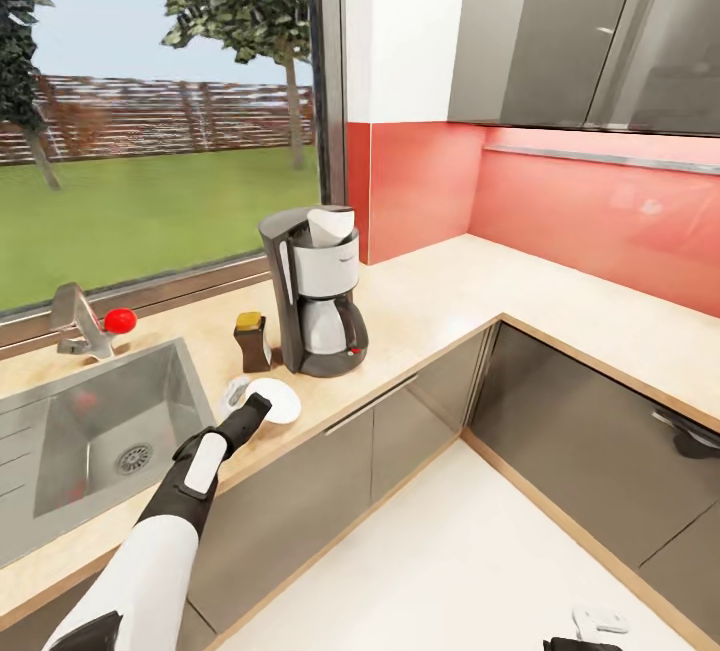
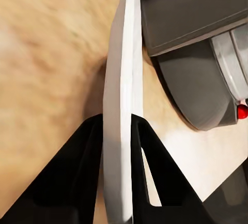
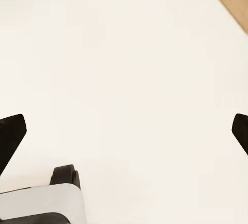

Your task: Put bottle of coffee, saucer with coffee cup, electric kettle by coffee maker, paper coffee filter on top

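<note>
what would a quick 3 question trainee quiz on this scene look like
1. True or false: the paper coffee filter sits on top of the coffee maker.
2. What does the left gripper hold? A) coffee cup B) saucer C) bottle of coffee
3. Fill in: the right gripper jaws are ____.

Key: 1 true; 2 B, gripped at its rim; 3 open, over pale floor.
</note>
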Robot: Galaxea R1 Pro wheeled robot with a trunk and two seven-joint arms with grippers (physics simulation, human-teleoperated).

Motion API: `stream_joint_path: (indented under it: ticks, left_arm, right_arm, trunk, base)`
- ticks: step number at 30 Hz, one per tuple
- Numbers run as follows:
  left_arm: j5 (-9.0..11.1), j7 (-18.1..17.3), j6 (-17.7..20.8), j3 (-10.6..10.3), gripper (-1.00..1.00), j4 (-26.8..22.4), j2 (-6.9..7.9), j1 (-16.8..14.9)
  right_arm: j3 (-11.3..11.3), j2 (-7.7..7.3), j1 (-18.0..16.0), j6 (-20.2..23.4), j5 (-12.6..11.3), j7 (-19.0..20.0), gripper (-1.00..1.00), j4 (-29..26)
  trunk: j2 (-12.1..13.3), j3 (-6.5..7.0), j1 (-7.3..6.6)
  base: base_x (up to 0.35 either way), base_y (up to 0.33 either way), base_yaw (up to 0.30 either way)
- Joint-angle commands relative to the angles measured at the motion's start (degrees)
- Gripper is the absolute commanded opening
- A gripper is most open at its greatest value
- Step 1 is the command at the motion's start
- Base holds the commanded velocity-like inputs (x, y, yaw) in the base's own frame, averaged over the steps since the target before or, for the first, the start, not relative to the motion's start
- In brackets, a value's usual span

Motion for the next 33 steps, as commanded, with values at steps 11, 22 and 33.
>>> stream_joint_path:
  ticks: [11, 22, 33]
  left_arm:
    - [-0.9, 3.7, 0.5, 0.4, -1.00, 1.4, -0.08, 0.0]
    - [-0.8, 3.7, 0.4, 0.4, -1.00, 1.4, -0.12, 0.0]
    - [-0.9, 3.7, 0.4, 0.6, 1.00, 1.4, -0.15, -0.1]
  right_arm:
    - [0.5, -0.01, 0.0, -0.2, -0.6, 0.0, 1.00, 0.0]
    - [0.5, -0.01, 0.0, -0.2, -0.6, 0.0, 1.00, 0.1]
    - [0.5, -0.01, 0.0, -0.2, -0.6, 0.0, 1.00, 0.1]
  trunk:
    - [-0.1, -0.12, 0.04]
    - [-0.1, -0.12, 0.04]
    - [-0.1, -0.12, 0.04]
  base:
    - [0.044, 0.000, 0.000]
    - [0.054, 0.000, 0.000]
    - [0.000, 0.000, 0.000]
